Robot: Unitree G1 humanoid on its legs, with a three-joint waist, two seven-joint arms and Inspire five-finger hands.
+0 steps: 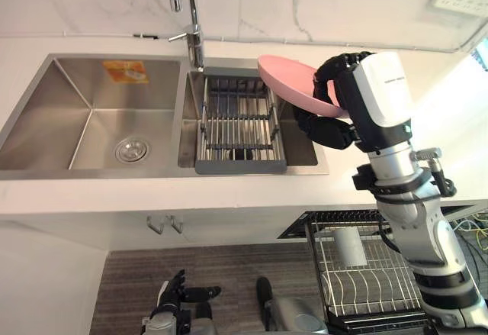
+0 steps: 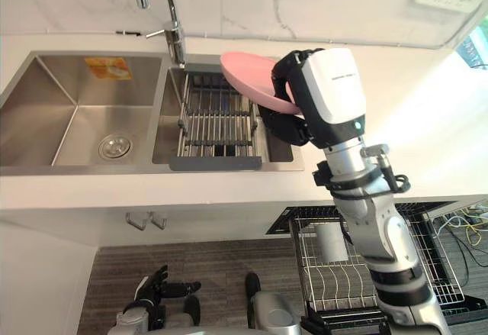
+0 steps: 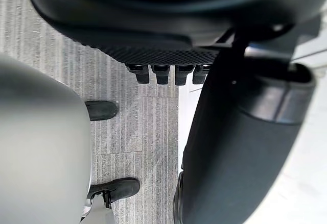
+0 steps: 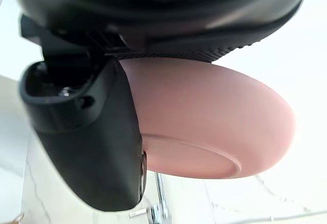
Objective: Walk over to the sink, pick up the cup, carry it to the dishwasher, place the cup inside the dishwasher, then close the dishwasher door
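Over the sink's [image 1: 91, 83] right basin, what has the right hand [image 1: 335, 83] got?

Pink plate [image 1: 290, 83], not a cup! Fingers [image 1: 326, 131] clamped on its rim, thumb [image 4: 97, 147] pressed to the underside, foot ring plain in the right wrist view.

Which way does it lie?

Tilted, long axis running from 10 o'clock down to 4 o'clock, free edge aimed at the faucet [image 1: 194, 37]. It sits at about 2 o'clock from the grey drain rack [image 1: 240, 133], held in the air above the basin's right edge.

And the other side?

Left hand [image 1: 177, 293] hangs low at 7 o'clock over the floor [image 1: 229, 274], below the bench [image 1: 76, 194], fingers loose and apart, holding nothing.

Dishwasher?

Its wire rack [image 1: 366, 281] is pulled out at 5 o'clock, a pale cup [image 1: 351, 246] lying on its side in it.
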